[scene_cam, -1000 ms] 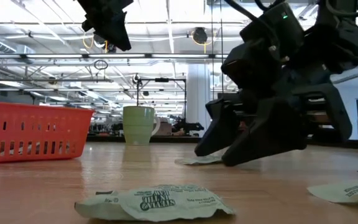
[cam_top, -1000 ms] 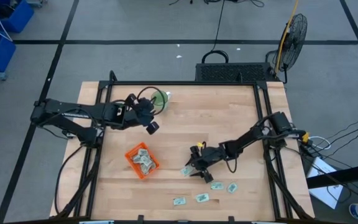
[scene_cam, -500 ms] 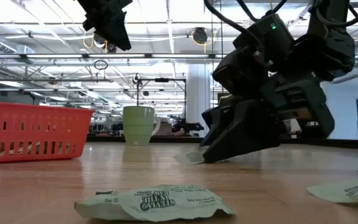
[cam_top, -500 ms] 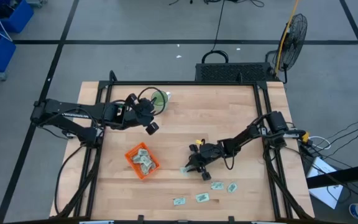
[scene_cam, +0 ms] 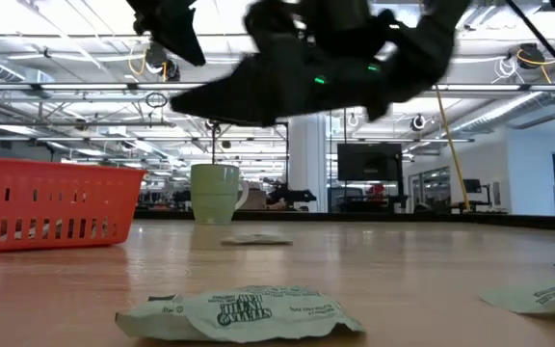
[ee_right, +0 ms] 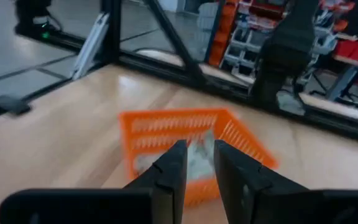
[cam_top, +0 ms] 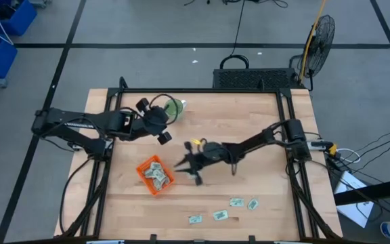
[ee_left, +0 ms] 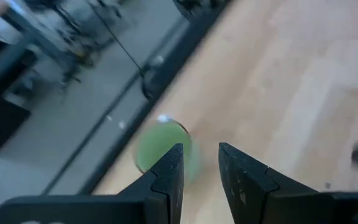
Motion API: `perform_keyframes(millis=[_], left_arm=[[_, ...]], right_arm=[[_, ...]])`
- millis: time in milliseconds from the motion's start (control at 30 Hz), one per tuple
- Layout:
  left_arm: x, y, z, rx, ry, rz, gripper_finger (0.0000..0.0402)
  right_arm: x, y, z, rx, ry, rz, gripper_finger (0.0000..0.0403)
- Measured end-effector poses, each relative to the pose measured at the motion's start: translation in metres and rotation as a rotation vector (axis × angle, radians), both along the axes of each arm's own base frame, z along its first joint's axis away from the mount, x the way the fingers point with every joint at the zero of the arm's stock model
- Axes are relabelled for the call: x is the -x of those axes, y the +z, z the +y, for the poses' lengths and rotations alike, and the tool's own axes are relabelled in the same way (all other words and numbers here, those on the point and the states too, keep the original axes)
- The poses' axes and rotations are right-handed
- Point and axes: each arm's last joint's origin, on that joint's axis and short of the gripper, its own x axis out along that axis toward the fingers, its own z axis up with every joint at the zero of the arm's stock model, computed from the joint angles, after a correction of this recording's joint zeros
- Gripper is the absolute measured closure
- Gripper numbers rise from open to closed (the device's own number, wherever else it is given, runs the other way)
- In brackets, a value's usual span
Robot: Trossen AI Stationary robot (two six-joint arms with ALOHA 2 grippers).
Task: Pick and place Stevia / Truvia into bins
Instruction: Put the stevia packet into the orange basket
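Note:
My right gripper (cam_top: 187,168) hangs above the table just right of the orange tray (cam_top: 141,171), part open, with nothing between its fingers. The tray (ee_right: 166,127) stands right ahead of it and holds several sachets (cam_top: 157,175). Several more sachets (cam_top: 236,202) lie flat near the table's near edge, one close to the low camera (scene_cam: 239,313) and another farther back (scene_cam: 255,239). My left gripper (cam_top: 164,137) hovers high by the light-green cup (cam_top: 174,107), open, with nothing between its fingers (ee_left: 173,168). My right gripper has nothing between its two fingertips. A pale sachet lies on the table below it.
The cup (scene_cam: 215,193) stands on the far left part of the table, behind the tray (scene_cam: 46,202). A black box (cam_top: 252,78) sits past the far edge. Bare wood lies between the tray and the loose sachets.
My right gripper has drawn its fingers together low over a sachet. It has then risen off the table and swung quickly toward the table's left and far side, up to the orange tray.

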Motion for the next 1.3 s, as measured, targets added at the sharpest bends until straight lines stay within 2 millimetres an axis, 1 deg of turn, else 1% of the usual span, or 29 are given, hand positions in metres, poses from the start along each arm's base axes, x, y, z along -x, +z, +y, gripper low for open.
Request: perform_keyframes(millis=[67,133,200,267,367,467,533,600,667,700,767,833,1000,1133,1233,1300], left_arm=[[0.005,0.005,0.002,-0.047,0.034,-0.011,0.0295],[0.010,0.009,0.002,-0.067,0.055,-0.020,0.0295],[0.018,0.013,0.003,-0.055,0.066,-0.036,0.0295],[0.022,0.013,0.003,-0.027,0.074,-0.033,0.0295],[0.028,0.011,0.002,0.014,0.081,-0.009,0.0295],[0.031,0.009,0.001,0.031,0.107,-0.004,0.0295],[0.032,0.006,0.001,0.045,0.115,0.019,0.0295],[0.031,0.006,0.001,0.055,0.128,0.011,0.0295],[0.030,0.005,0.001,0.062,0.137,0.007,0.0295],[0.030,0.004,0.001,0.063,0.136,0.010,0.0295],[0.030,0.004,0.001,0.069,0.131,0.010,0.0295],[0.029,0.004,0.000,0.077,0.131,0.009,0.0295],[0.028,0.004,0.000,0.102,0.121,-0.003,0.0295],[0.028,0.003,-0.001,0.119,0.127,-0.013,0.0295],[0.028,0.003,-0.001,0.120,0.126,-0.014,0.0295],[0.027,0.004,-0.001,0.122,0.125,-0.019,0.0295]], right_arm=[[-0.016,0.001,0.000,-0.018,0.038,0.025,0.0326],[-0.024,-0.009,0.002,-0.007,0.059,0.119,0.0326],[-0.022,-0.025,0.004,0.039,0.039,0.233,0.0325],[-0.017,-0.036,0.003,0.115,-0.011,0.315,0.0325],[-0.003,-0.035,0.003,0.177,-0.074,0.403,0.0325],[0.013,-0.030,0.011,0.183,-0.056,0.390,0.0325],[0.024,-0.023,0.016,0.176,-0.038,0.341,0.0325],[0.037,-0.014,0.018,0.167,-0.034,0.317,0.0325],[0.050,-0.010,0.017,0.125,-0.050,0.324,0.0321],[0.057,-0.011,0.016,0.104,-0.058,0.341,0.0317],[0.070,-0.022,0.013,0.081,-0.069,0.378,0.0304],[0.080,-0.032,0.011,0.075,-0.070,0.369,0.0286],[0.086,-0.051,0.009,-0.013,-0.097,0.254,0.0236],[0.077,-0.062,0.010,-0.081,-0.109,0.200,0.0208],[0.072,-0.082,0.011,-0.058,-0.115,0.255,0.0196],[0.066,-0.087,0.012,-0.047,-0.112,0.243,0.0193]])
